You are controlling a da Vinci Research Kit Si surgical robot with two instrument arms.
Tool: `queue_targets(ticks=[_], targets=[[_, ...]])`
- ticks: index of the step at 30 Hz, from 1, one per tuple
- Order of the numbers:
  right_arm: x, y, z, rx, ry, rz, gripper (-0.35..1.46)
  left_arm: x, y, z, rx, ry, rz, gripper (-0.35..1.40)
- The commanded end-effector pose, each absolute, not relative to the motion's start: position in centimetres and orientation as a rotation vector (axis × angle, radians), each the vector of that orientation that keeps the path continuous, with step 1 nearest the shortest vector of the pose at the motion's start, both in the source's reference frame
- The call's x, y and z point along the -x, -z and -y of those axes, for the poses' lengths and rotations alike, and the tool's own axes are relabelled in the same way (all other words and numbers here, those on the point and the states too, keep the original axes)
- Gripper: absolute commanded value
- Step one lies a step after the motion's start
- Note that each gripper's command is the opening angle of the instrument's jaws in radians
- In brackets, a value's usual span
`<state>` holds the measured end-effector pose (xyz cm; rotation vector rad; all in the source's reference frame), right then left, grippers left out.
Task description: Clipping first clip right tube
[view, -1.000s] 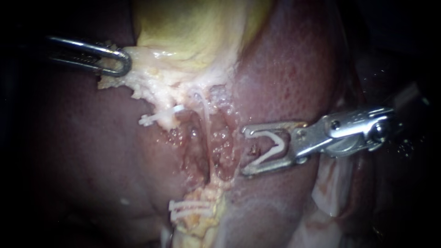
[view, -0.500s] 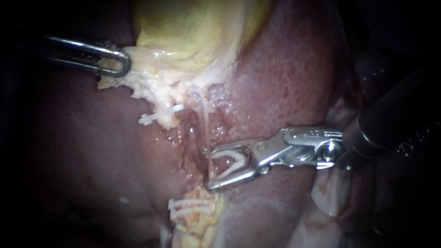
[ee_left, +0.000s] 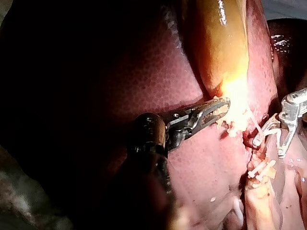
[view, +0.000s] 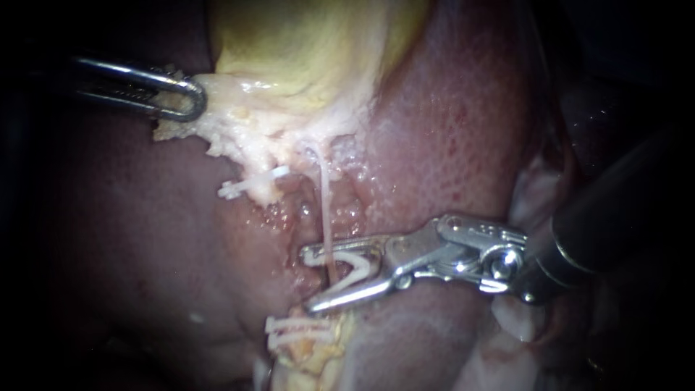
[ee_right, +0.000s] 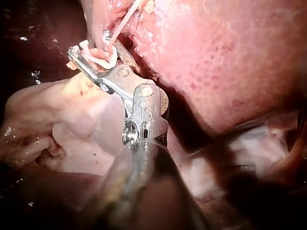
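Observation:
A thin pale tube [view: 323, 206] runs down from the gallbladder's [view: 311, 51] pale lower edge into a raw groove in the liver [view: 449, 130]. My right instrument [view: 317, 280] comes in from the right. Its jaws stand wide apart, holding an open white clip [view: 352, 265], and the tube passes between the clip's legs. In the right wrist view the same clip [ee_right: 103, 58] sits in my right instrument [ee_right: 88, 48], with the tube [ee_right: 125, 17] crossing it. My left instrument [view: 190, 100] is shut on the gallbladder's fringe, and the left wrist view shows my left instrument [ee_left: 218, 106] gripping there too.
A white clip [view: 250, 185] sits on the tissue stump left of the tube. Two more white clips [view: 298, 329] lie on the yellowish stump below the jaws. Pale fatty tissue [view: 517, 318] lies under the right shaft.
My right instrument has moved left and slightly down, from beside the groove to straddling the tube with its open clip. The left instrument has held still.

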<state>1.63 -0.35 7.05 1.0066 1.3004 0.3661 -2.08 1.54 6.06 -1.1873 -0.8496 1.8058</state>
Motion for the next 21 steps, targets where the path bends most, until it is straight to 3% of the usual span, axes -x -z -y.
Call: queue_targets(ticks=[1, 6, 9, 13, 21], targets=[[-1.62, -7.04, 0.37, -1.017, -0.359, -1.296, 0.45, 2.08, -6.07, -1.54, 1.187, -1.806, 0.849, -0.35], [-1.64, -6.92, 0.44, -1.066, -0.321, -1.299, 0.41, 2.08, -6.07, -1.54, 1.187, -1.806, 0.849, -0.35], [-1.65, -6.89, 0.44, -1.055, -0.345, -1.299, 0.37, 2.08, -6.07, -1.54, 1.187, -1.806, 0.849, -0.35], [-1.64, -6.88, 0.41, -1.021, -0.400, -1.302, 0.24, 2.08, -6.07, -1.54, 1.187, -1.806, 0.849, -0.35], [-1.62, -6.86, 0.38, -1.023, -0.409, -1.300, -0.17, 2.08, -6.07, -1.54, 1.187, -1.805, 0.849, -0.35]])
